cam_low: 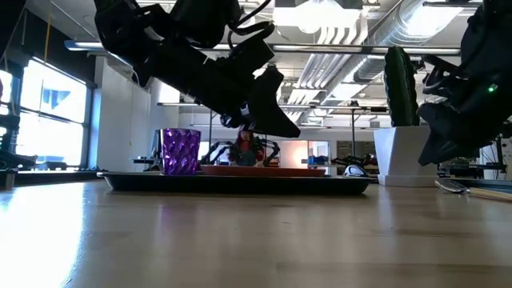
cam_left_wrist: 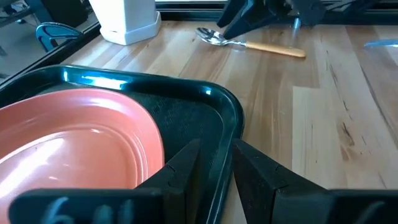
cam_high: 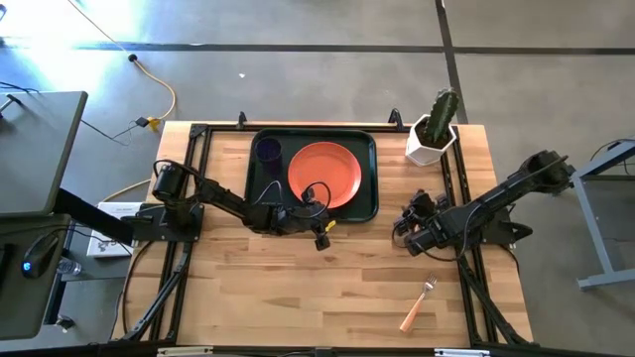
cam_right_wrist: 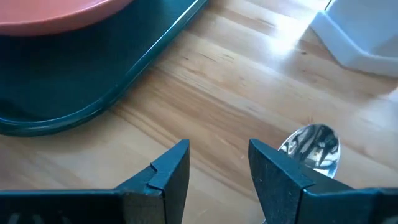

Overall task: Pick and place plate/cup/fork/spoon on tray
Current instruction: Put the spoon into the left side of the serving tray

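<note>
The dark green tray lies at the table's far middle. The orange-red plate and the purple cup rest on it; both also show in the low view, plate and cup. My left gripper hovers above the tray's near right corner, its fingers a narrow gap apart and empty. My right gripper is open just above the table, right of the tray. The spoon lies flat on the wood, its bowl beside one finger. The fork lies near the front right.
A white pot with a cactus stands at the far right, close behind my right arm. Bare wood spreads across the near half of the table. Black frame rails run along the table's left and right sides.
</note>
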You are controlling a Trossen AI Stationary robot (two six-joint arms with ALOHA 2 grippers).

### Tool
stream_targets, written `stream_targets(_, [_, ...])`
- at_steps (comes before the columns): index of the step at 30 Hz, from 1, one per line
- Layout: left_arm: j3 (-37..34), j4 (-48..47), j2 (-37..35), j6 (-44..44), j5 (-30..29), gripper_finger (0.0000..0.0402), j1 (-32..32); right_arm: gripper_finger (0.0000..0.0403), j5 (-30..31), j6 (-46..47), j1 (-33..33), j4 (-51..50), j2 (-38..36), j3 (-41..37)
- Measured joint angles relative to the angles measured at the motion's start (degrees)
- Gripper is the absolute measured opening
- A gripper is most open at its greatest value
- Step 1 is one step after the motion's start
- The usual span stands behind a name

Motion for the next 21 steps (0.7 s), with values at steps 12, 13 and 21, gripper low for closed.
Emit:
stream_targets(12, [0.04, 1.95, -0.44, 1.30, -0.45, 0.0082, -0.69, 0.0150, -2.17, -0.52, 0.00, -1.10, 2.87, 3.21])
stream_targets(13, [0.04, 1.95, -0.44, 1.31, -0.45, 0.0082, -0.69, 0.0148, -2.55, -0.71, 0.00, -2.82, 2.67, 4.55])
stream_targets(21, [0.02, 3.40, -0.44, -0.59, 2.73, 0.0082, -0.72, 0.0121, -5.35, -2.56, 2.37, -14.21, 2.54, 16.60])
